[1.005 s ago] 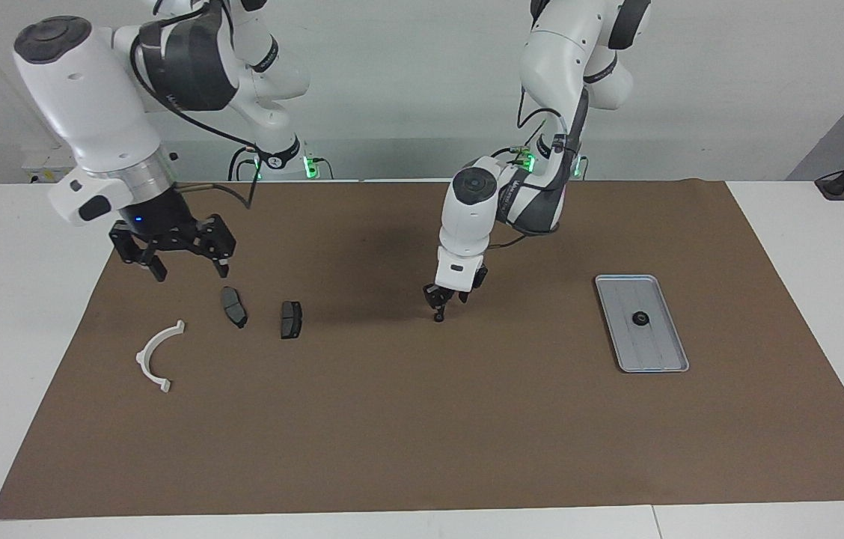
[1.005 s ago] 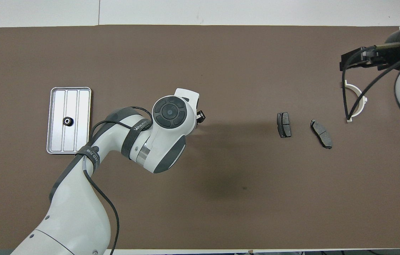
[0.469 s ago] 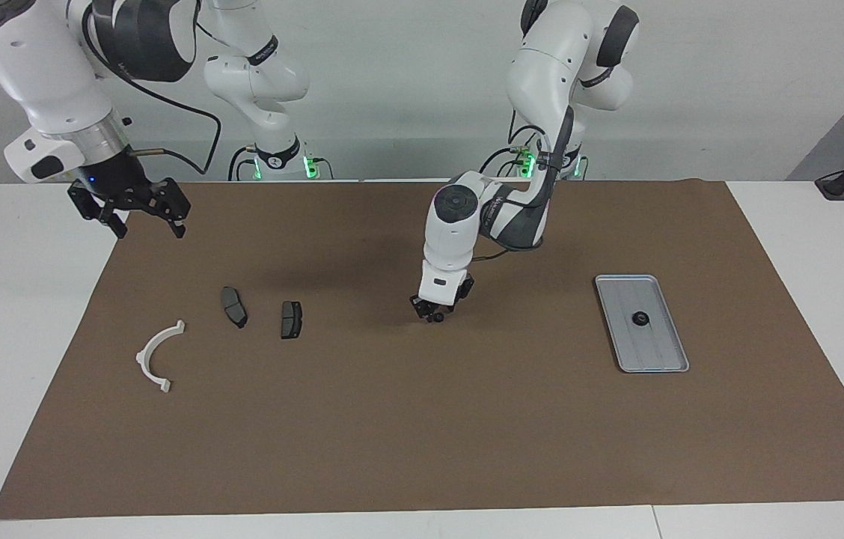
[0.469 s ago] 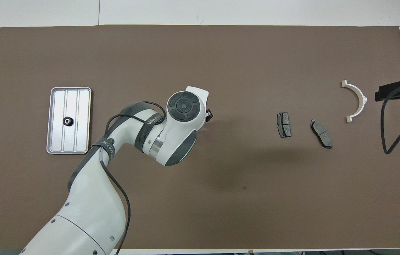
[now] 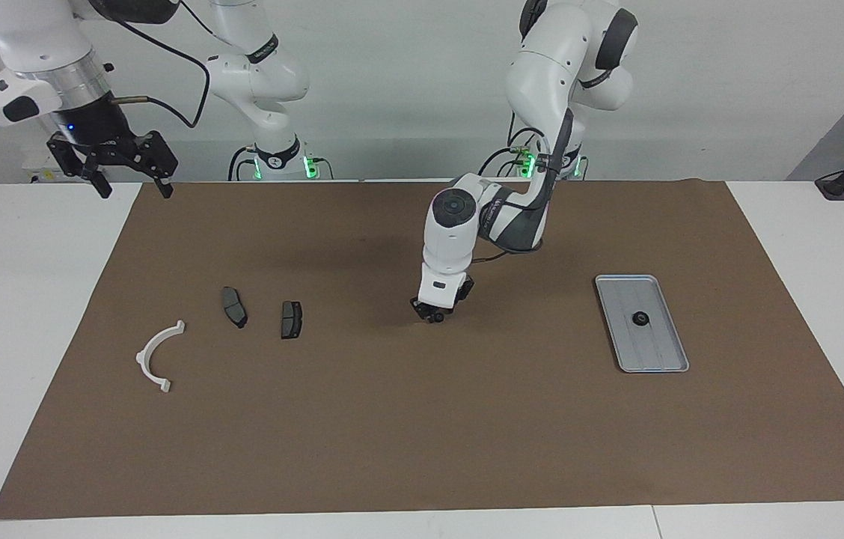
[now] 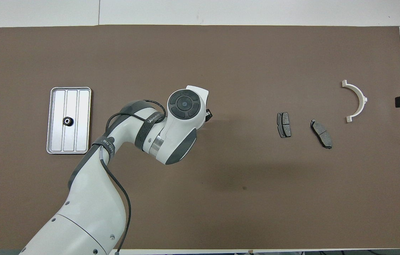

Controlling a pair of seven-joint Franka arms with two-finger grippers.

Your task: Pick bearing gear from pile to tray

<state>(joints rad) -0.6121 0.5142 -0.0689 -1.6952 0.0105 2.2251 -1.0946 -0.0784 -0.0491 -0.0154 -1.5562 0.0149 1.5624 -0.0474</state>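
- The left hand [image 5: 434, 312] is lowered to the brown mat near the middle of the table [image 5: 18, 314], well apart from the tray [image 5: 661, 352] on the side toward the right arm's end. A small black round piece [image 5: 438, 318] is seen at its fingertips, apparently a bearing gear; whether the fingers are closed on it cannot be told. In the overhead view the hand is mostly covered by the arm's own wrist.
- The right hand [image 5: 128, 178] is held high over the table's edge at the right arm's end, with its fingers spread apart and nothing between them; that arm is taken to be waiting.
- One bearing gear [image 5: 640, 318] is already lying in the tray, about midway along its ridged floor.
- Two dark brake pads [image 5: 233, 306] [image 5: 291, 319] and a white half-ring bracket [image 5: 158, 354] are left on the mat, far from the tray toward the right arm's end.
- The gear is judged to be light, stiff and small, with a smooth round rim that could slip or roll out of a loose grip. It is best taken across its outer rim, with the fingers squarely on either side.
- The step in hand is judged to be the pick of a second gear, with the carry to the tray not yet done.
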